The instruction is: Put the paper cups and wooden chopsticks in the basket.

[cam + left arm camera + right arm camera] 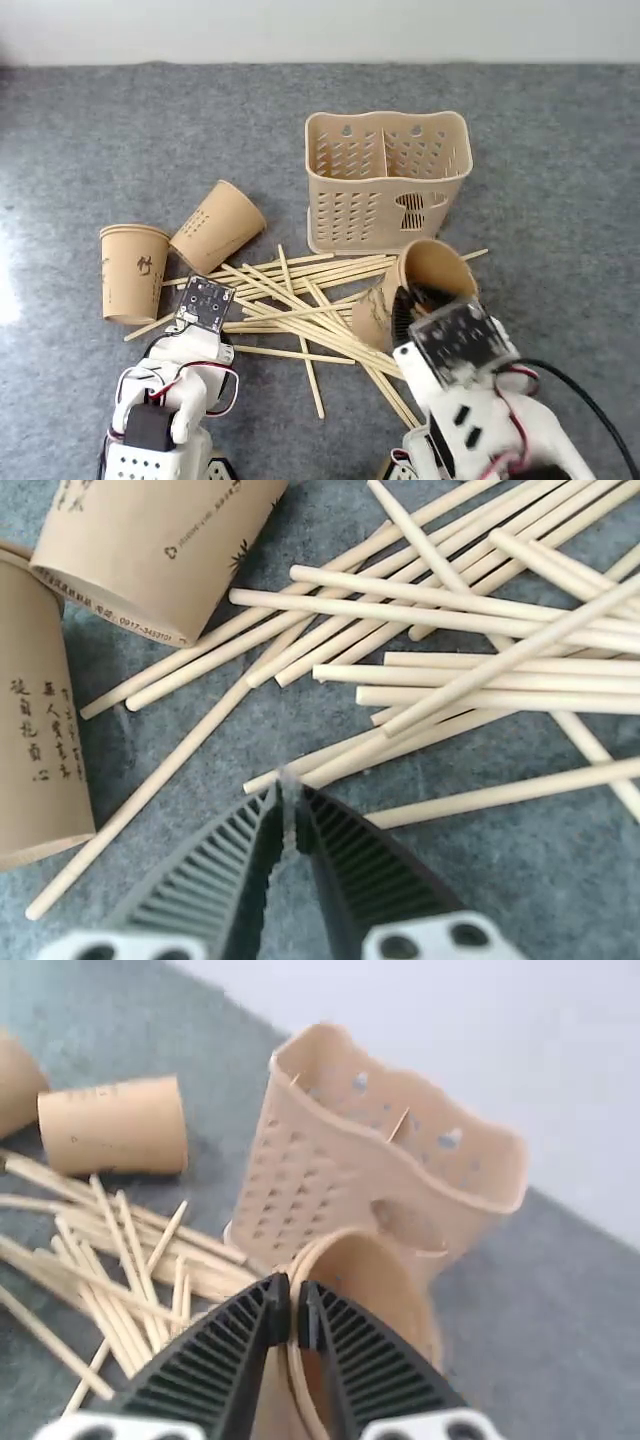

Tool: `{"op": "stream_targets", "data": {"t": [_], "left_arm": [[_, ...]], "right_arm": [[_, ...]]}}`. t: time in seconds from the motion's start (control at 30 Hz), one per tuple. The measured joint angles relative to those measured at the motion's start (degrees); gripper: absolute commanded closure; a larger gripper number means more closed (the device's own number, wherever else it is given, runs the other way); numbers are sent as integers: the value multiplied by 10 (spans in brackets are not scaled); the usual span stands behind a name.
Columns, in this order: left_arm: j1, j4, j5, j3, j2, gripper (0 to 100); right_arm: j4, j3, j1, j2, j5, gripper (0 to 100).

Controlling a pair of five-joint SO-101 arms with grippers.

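The beige slotted basket (385, 180) (380, 1170) stands upright at the back. In front of it, wooden chopsticks (300, 300) (450, 630) (120, 1280) lie scattered on the grey mat. My right gripper (405, 300) (293, 1295) is shut on the rim of a paper cup (425, 275) (375, 1280), tilted just in front of the basket. Two more paper cups rest to the left, one lying on its side (217, 226) (160, 550) (115, 1125) and one beside it (133, 272) (35, 740). My left gripper (205, 305) (288, 785) is shut, its tips over a chopstick's end.
Grey carpet-like mat (540, 150) covers the whole table, with open room right of the basket and at the far left. A white wall runs along the back edge.
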Motion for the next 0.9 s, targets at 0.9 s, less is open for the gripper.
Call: {"op": "stream_targets", "data": {"t": [0.9], "left_arm": [[0, 0, 0, 0, 0, 977]], "right_arm": [[-425, -197, 138, 385, 104, 990]]}}
